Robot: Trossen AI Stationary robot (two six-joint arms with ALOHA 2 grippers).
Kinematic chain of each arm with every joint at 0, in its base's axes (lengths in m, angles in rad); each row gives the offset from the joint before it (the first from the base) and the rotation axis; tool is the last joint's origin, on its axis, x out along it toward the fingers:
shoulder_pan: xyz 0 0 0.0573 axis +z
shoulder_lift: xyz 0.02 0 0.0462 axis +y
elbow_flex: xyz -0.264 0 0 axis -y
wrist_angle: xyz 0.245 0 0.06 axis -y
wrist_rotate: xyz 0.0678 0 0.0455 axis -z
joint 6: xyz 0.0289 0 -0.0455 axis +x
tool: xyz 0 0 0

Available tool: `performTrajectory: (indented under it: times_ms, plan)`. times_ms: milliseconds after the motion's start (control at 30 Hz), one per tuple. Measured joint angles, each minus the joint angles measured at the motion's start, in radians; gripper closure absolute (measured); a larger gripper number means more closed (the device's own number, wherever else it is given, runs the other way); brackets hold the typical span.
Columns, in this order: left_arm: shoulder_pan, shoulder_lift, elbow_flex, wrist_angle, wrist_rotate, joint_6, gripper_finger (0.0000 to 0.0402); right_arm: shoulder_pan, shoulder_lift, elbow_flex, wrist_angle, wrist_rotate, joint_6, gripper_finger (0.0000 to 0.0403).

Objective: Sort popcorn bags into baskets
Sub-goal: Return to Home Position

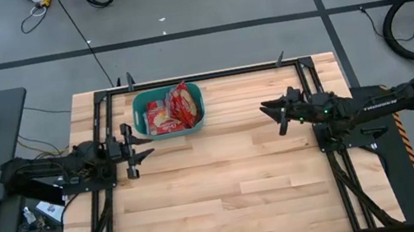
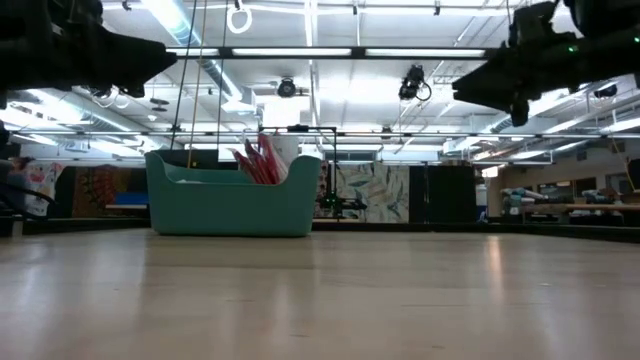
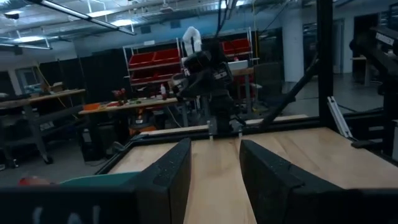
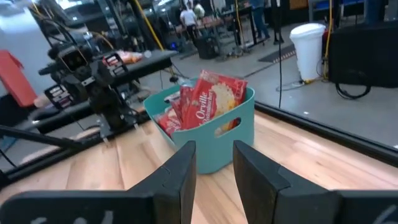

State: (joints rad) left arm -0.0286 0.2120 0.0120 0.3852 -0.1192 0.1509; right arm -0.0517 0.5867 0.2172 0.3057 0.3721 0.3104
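Wooden table [image 1: 229,200] with teal basket [image 1: 138,103] holding popcorn bags [image 1: 178,109]; left pincer [image 1: 145,146] and right pincer [image 1: 272,119] aloft at opposite sides, both parted, gripping nothing.

We see two dark, almost black arms of jointed segments. In the high view the left arm [image 1: 57,167] fills the frame's middle left and the right arm [image 1: 372,104] the middle right. The right arm bears small white lettering [image 1: 373,105], too small to read, and a green light [image 1: 300,116] near its wrist. The left tool [image 1: 145,146] and right tool [image 1: 274,115] each carry two slim black prongs. At the bottom of the wrist views, the left tool's fingers [image 3: 171,177] and the right tool's fingers [image 4: 180,177] look broad, matte and bevelled.
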Motion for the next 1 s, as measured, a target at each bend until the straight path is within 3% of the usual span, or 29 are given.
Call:
performTrajectory:
  times_ms: [233, 567, 1000]
  plan:
    - [0.017, -0.070, 0.001, -0.065, 0.000, -0.001, 0.0260, 0.000, -0.134, -0.094, 0.016, 0.028, 0.033, 0.0293]
    - [0.017, -0.209, 0.001, -0.170, 0.000, -0.002, 0.0260, 0.000, -0.212, -0.168, 0.044, 0.033, 0.030, 0.0293]
    - [0.017, -0.207, 0.001, -0.187, -0.018, 0.055, 0.0260, 0.015, -0.310, -0.212, -0.014, 0.042, 0.019, 0.0293]
